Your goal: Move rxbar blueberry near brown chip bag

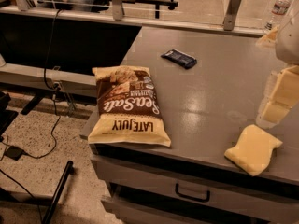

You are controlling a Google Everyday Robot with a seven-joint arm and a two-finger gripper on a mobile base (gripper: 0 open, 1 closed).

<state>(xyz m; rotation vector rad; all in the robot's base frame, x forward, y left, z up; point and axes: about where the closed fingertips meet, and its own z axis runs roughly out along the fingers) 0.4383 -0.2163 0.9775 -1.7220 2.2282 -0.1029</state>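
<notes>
- Starting at the front edge: a pale yellow block (252,149) lies flat on the table (219,83) at its near right corner, apart from both task items.
- Just above that block, at the right edge of view, hangs the gripper (279,99). It is open. Both task items lie on the table, so it carries neither.
- Over at the near left corner the brown chip bag (127,105) lies flat, face up. "LATE JULY" and "Sea Salt" read upside down from here.
- Farther back, mid-table, sits the rxbar blueberry (179,58), well apart from the bag. I'd judge it not yet fetched. Its print is too faint to read.
- Farthest right stands a water bottle (281,7), label unreadable.
</notes>
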